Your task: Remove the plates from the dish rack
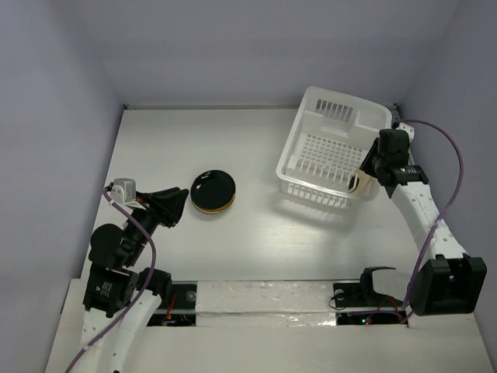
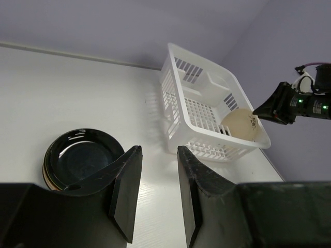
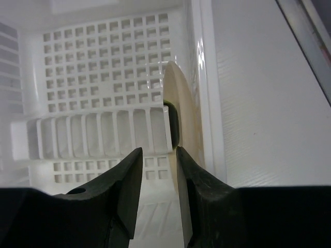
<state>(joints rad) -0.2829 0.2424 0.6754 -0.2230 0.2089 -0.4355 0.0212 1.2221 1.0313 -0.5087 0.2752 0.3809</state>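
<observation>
The white dish rack [image 1: 320, 148] stands at the back right. One cream plate [image 3: 182, 111] stands on edge against the rack's near right wall, also seen as the cream plate [image 2: 241, 124] from the left wrist. My right gripper [image 3: 158, 151] is open above the rack's right rim. Its right fingertip sits just short of the plate's rim, and nothing lies between the jaws. A stack of plates [image 1: 213, 191], black on top with orange and yellow below, lies on the table. My left gripper [image 1: 183, 203] hovers open and holding nothing just left of the stack [image 2: 83, 157].
The rack's slotted walls [image 3: 98, 134] stand below my right fingers. Grey walls enclose the table on three sides. A taped strip [image 1: 264, 299] runs along the near edge between the arm bases.
</observation>
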